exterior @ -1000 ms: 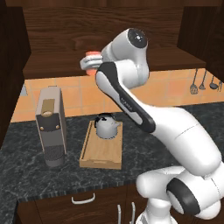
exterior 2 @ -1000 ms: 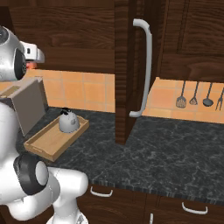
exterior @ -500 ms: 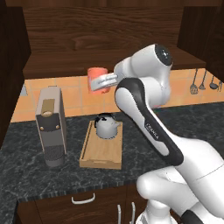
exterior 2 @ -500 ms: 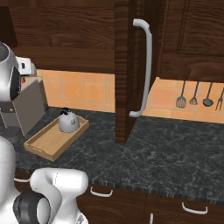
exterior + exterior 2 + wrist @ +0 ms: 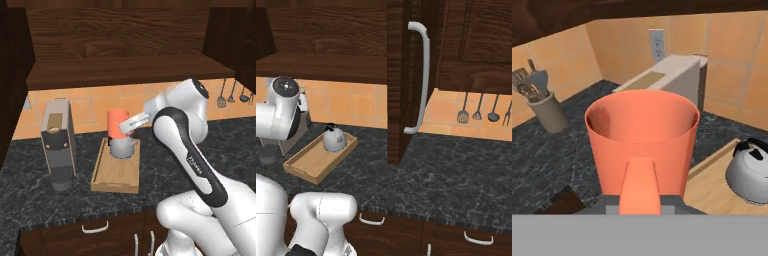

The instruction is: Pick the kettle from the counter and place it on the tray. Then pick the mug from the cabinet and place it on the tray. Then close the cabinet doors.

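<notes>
Mug [image 5: 118, 124] has come out of the cabinet and down since a second ago: it was up at shelf height, now it hangs low over the tray [image 5: 116, 174], directly above the kettle [image 5: 122, 147] in the left base view. Gripper [image 5: 131, 123] is pinched on the mug at its handle side; in the hand view the handle [image 5: 640, 186] runs straight down toward the fingers.

Means the mug pick looks done; placing is next, doors not yet closed.

Kettle sits on the tray's far end, below and to the right of the mug in the hand view. Free tray floor lies nearer the robot. Coffee machine [image 5: 58, 143] stands just beside the tray, beyond the mug. Open cabinet door [image 5: 406, 80] is well apart.
</notes>
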